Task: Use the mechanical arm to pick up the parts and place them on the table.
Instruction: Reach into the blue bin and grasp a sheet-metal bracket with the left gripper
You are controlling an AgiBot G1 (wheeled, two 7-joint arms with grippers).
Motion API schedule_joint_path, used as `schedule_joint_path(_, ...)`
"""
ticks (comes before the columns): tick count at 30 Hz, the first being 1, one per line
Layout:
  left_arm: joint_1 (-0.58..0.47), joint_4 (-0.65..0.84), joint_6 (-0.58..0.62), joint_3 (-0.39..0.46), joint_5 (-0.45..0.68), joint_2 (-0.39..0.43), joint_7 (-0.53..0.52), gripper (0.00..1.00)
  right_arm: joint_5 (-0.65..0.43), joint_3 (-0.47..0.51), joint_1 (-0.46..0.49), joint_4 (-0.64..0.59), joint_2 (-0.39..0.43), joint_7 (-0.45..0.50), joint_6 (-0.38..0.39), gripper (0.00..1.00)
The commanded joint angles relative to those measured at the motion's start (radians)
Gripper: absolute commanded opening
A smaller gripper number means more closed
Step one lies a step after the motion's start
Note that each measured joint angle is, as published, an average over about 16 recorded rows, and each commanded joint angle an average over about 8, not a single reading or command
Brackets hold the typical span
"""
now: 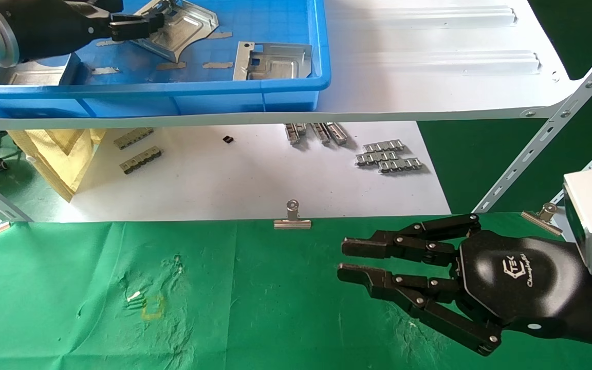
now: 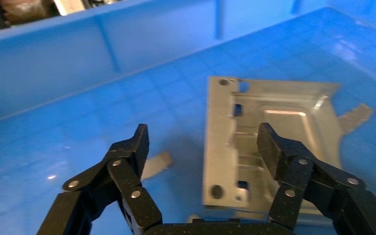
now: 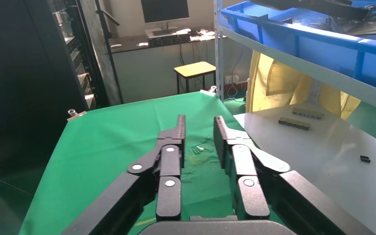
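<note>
The left gripper (image 1: 154,23) reaches into the blue bin (image 1: 296,85) on the white shelf board (image 1: 429,61), jaws apart and empty, above a stamped metal plate (image 2: 269,147) lying flat on the bin floor. Another plate (image 1: 273,61) lies near the bin's front wall. The right gripper (image 1: 342,259) hovers over the green cloth surface (image 1: 70,298), jaws slightly apart, empty. A binder clip (image 1: 292,218) grips the cloth edge; ridged strips (image 1: 388,156) lie beyond.
</note>
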Motion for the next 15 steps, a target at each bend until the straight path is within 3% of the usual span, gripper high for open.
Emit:
schedule_joint_path(1,-0.003,0.007,-0.016,-0.001,-0.001,0.003,0.008,0.0,0.0,0.0,0.0,0.0,0.0,0.0,0.0,1.0)
schedule_joint_path(15,-0.01,0.023,-0.008,-0.013,-0.017,0.008,0.031,0.0,0.0,0.0,0.0,0.0,0.0,0.0,0.0,1.0)
